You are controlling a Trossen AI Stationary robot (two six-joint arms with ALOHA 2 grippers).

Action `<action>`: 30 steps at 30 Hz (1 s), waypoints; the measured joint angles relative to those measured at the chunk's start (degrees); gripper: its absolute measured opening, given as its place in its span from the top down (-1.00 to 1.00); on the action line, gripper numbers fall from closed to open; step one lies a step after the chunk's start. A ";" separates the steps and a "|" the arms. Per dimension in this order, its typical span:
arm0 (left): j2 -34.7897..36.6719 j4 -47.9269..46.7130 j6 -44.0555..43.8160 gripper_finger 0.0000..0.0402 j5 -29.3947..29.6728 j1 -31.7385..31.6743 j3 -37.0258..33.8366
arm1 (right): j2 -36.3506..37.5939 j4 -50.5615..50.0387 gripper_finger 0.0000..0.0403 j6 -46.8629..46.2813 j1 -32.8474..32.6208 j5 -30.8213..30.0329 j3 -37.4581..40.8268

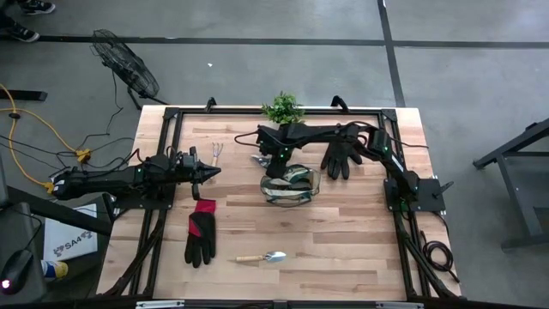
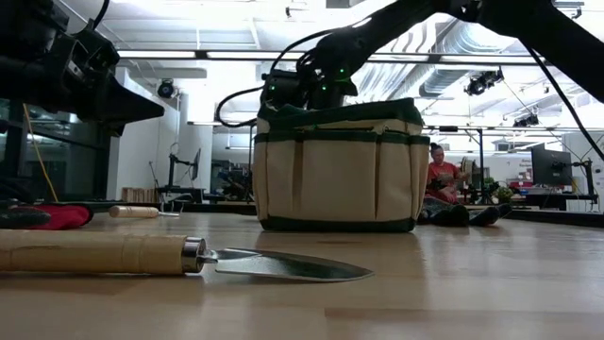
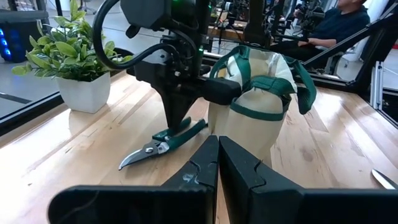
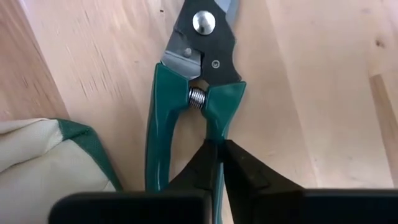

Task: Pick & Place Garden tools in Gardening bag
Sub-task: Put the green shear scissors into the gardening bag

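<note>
Right gripper (image 4: 217, 155): fingers closed above one green handle of the pruning shears (image 4: 186, 93), tips just behind the spring. Shears flat on the table (image 1: 343, 249), at about 10 o'clock from the gardening bag (image 1: 290, 184), just beside its wall. Long axis: blades pointing away from the bag, handles toward it. Reopening likely next. Left gripper (image 3: 217, 162): closed, empty, parked well apart at 9 o'clock, farther from the shears.
</note>
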State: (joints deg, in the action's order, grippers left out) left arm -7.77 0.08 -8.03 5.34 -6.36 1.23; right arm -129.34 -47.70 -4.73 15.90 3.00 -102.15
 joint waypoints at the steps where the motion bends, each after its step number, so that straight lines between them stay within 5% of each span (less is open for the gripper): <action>1: 0.00 -0.01 0.00 0.95 0.00 0.01 0.00 | 0.11 -0.02 0.97 0.00 0.00 0.00 0.00; 18: 0.00 0.04 0.00 0.95 0.15 -0.02 0.00 | 2.05 0.97 0.95 -0.34 0.00 0.51 0.06; 30: 0.02 0.04 0.00 0.95 0.22 -0.02 0.00 | 0.23 1.72 0.27 -1.64 0.22 2.58 0.03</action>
State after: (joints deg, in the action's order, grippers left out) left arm -7.75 0.12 -8.03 5.56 -6.37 1.23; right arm -129.11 -45.98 -6.37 16.12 5.57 -102.12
